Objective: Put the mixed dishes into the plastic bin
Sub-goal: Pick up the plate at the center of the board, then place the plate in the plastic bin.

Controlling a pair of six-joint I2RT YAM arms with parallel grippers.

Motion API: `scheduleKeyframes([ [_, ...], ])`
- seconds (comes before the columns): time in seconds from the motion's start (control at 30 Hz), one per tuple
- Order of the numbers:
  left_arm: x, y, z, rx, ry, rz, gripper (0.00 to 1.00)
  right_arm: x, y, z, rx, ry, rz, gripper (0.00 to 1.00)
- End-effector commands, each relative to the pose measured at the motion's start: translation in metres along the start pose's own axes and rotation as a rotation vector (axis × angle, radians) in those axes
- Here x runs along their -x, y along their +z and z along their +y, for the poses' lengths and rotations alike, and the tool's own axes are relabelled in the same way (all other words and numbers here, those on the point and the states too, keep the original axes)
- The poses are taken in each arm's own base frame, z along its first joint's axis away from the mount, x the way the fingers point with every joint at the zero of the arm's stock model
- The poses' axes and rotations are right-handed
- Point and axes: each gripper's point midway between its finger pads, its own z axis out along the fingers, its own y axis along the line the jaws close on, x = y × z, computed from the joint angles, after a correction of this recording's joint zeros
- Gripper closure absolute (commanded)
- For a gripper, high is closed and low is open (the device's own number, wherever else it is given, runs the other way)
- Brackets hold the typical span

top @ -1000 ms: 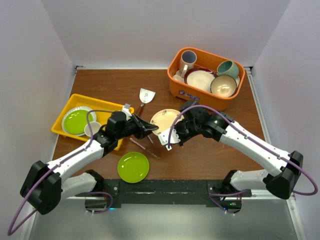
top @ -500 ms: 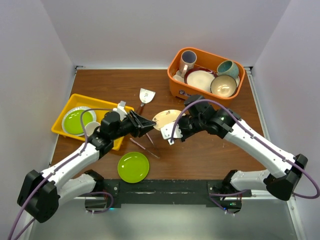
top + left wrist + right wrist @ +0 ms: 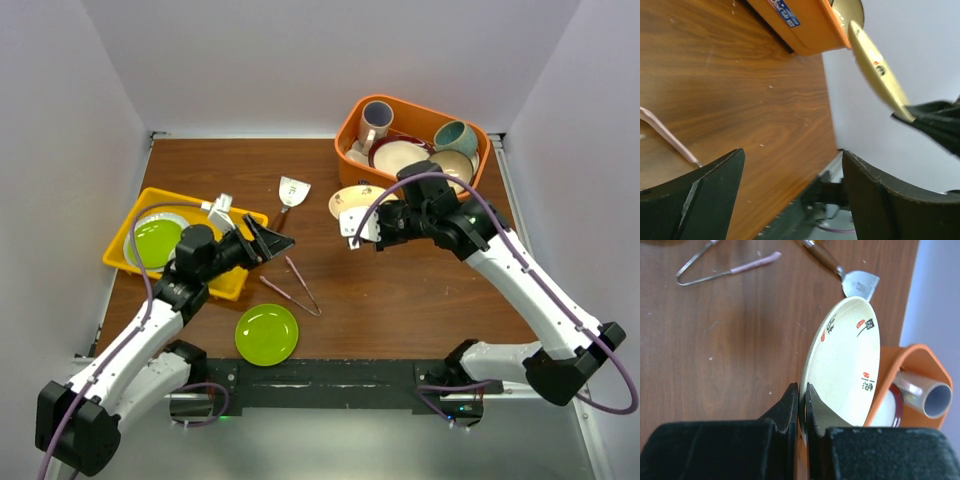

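Wood table point(image 3: 400, 300). Handoff done: left gripper point(image 3: 262, 239) gaping, empty, pulled back toward 9 o'clock. Right gripper point(image 3: 801, 392) pinches cream plate point(image 3: 350, 199) by its rim, lifted beside plastic bin point(image 3: 349, 172) at 1 o'clock. Drop-in likely next.

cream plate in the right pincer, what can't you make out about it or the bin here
- cream plate: lower rim hidden inside the right pincer, right wrist view; edge-on in the left wrist view, face unseen.
- orange bin: top view, the right arm covers its near right side and the dishes there.
- pink tongs: left wrist view, cut off by the left edge.
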Motion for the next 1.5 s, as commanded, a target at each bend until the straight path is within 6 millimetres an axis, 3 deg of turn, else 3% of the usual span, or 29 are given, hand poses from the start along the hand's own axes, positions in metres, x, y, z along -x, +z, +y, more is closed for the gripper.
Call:
scheduleKeyframes([
  [0.0,0.024,-0.014,-0.008,0.055,0.284,-0.051,0.14,-0.007,-0.023,-0.053,-0.202,0.017,0.067,1.00],
  [0.23,0.035,-0.039,0.008,0.190,0.496,-0.082,0.12,-0.040,-0.019,-0.105,-0.339,0.081,0.156,1.00],
  [0.53,0.027,-0.050,0.026,0.227,0.510,-0.084,0.12,-0.083,-0.005,-0.164,-0.437,0.146,0.251,1.00],
  [0.73,0.021,-0.049,0.030,0.224,0.510,-0.069,0.12,-0.126,0.010,-0.196,-0.498,0.193,0.313,1.00],
  [0.97,0.019,-0.051,0.033,0.227,0.512,-0.060,0.12,-0.171,0.024,-0.213,-0.529,0.245,0.371,1.00],
  [1.13,0.017,-0.053,0.035,0.231,0.513,-0.059,0.12,-0.202,0.041,-0.213,-0.518,0.288,0.399,1.00],
  [1.47,0.013,-0.053,0.036,0.226,0.509,-0.048,0.11,-0.235,0.078,-0.206,-0.492,0.314,0.414,0.92],
])
